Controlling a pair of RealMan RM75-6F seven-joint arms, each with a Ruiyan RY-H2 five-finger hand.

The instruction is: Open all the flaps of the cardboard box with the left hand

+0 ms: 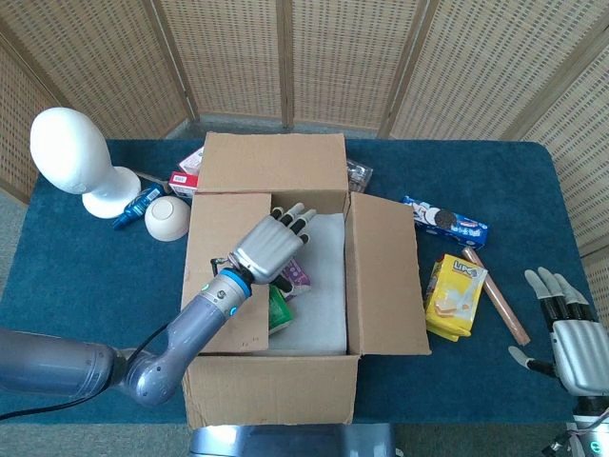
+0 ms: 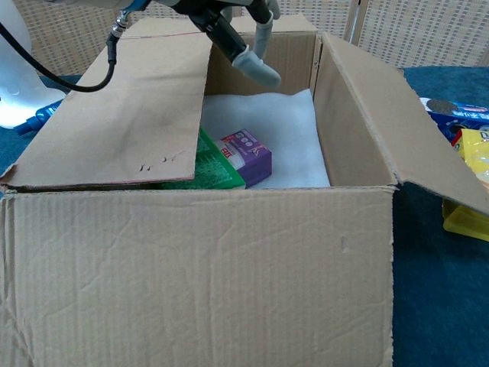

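So the cardboard box [image 1: 285,286] sits mid-table on the blue cloth, and everything else is easiest to place off it. Its far flap [image 1: 271,160] is folded back and the right-side flap [image 1: 385,276] lies outward, but the left flap [image 2: 122,107] is lying roughly flat over the left part of the opening, covering part of a green packet [image 2: 214,164] inside. A purple carton [image 2: 246,151] sits just beside the green one on the white padding [image 2: 283,130] at the bottom. The left hand [image 1: 271,249] hovers above the opening at the inner edge of that left flap, fingers [image 2: 256,65] spread and holding nothing; can't tell if it touches the flap. The right hand [image 1: 571,333] is well off to the box's right near the table edge, fingers apart, also empty. Left of the box there's a white mannequin head [image 1: 71,152] and a cream bowl [image 1: 167,218]; right of it a yellow snack bag [image 1: 457,293] and a cookie pack [image 1: 445,220].
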